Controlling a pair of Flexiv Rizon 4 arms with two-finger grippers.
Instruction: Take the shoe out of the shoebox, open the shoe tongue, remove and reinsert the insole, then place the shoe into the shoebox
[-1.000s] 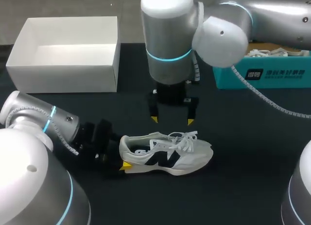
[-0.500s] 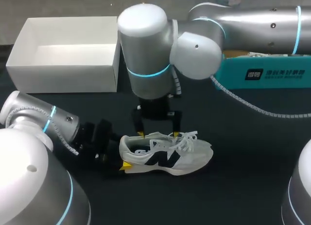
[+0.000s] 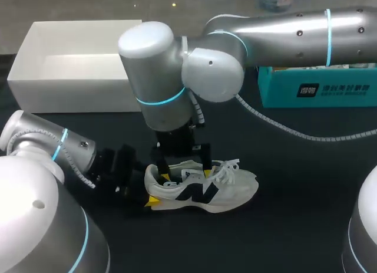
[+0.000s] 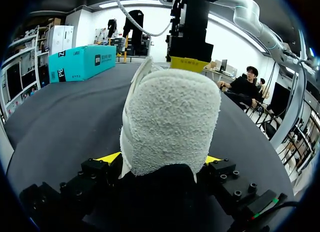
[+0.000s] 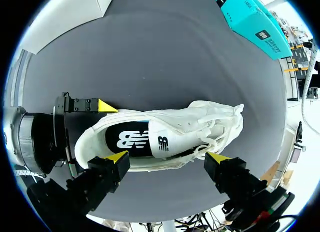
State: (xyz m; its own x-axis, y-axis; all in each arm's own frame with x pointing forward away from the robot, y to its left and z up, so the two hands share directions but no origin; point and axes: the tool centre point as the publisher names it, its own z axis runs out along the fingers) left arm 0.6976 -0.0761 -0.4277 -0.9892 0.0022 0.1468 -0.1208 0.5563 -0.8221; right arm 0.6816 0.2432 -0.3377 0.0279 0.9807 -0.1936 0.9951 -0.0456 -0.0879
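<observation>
Tongue-opening step. Your left gripper (image 4: 161, 159) clamps the shoe (image 3: 230, 187) at the heel. Your right gripper (image 5: 166, 158) hangs wide open, empty. Lower it and pinch the tongue (image 5: 163, 140).

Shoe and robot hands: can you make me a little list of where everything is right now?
shoe: white, standing on its sole on the black table, outside both boxes
left gripper: shut on the shoe's heel
right gripper: open, above the shoe's opening and laces
white shoebox: open, behind the shoe, nothing seen inside
teal box: far right side of the table
</observation>
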